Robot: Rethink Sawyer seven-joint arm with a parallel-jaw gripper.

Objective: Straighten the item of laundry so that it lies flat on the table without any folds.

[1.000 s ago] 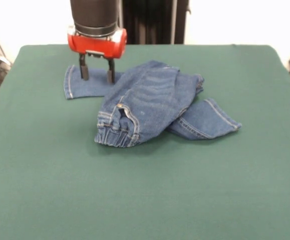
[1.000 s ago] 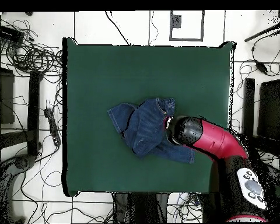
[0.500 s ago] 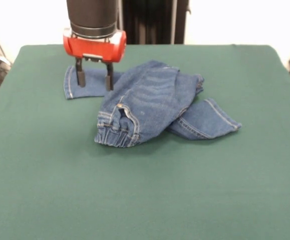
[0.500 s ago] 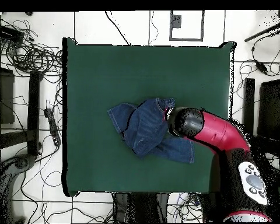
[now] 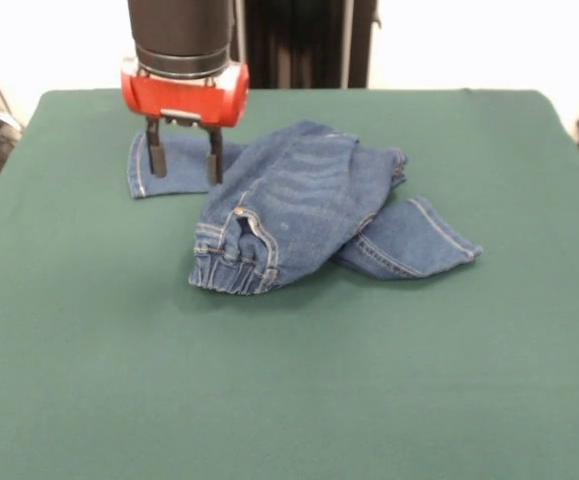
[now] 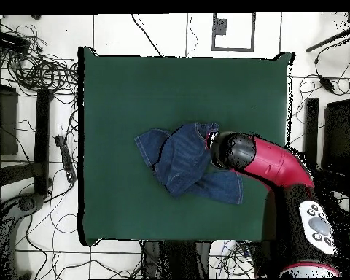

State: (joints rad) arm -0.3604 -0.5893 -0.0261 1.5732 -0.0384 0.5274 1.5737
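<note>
Standing over the rumpled pair of jeans (image 5: 304, 205), the jaws (image 5: 183, 157) hang with their two dark prongs apart and nothing between them, poised above the trouser leg (image 5: 164, 165) that sticks out flat toward one side. The jeans sit near the middle of the green table (image 5: 289, 380), well away from every edge. They are small, blue denim, and bunched: the waistband (image 5: 231, 265) with its gathered elastic faces the front of the table, the seat is heaped over itself, and a second leg (image 5: 409, 240) pokes out on the opposite side. From above, the red arm (image 6: 276, 164) reaches in across the cloth and covers part of that outstretched leg.

Denim this size should be light and limp, yet thick enough at hems and seams to give a firm pinch. The hem of the exposed leg looks like the best place to take hold, then drag outward so the heap unrolls.
</note>
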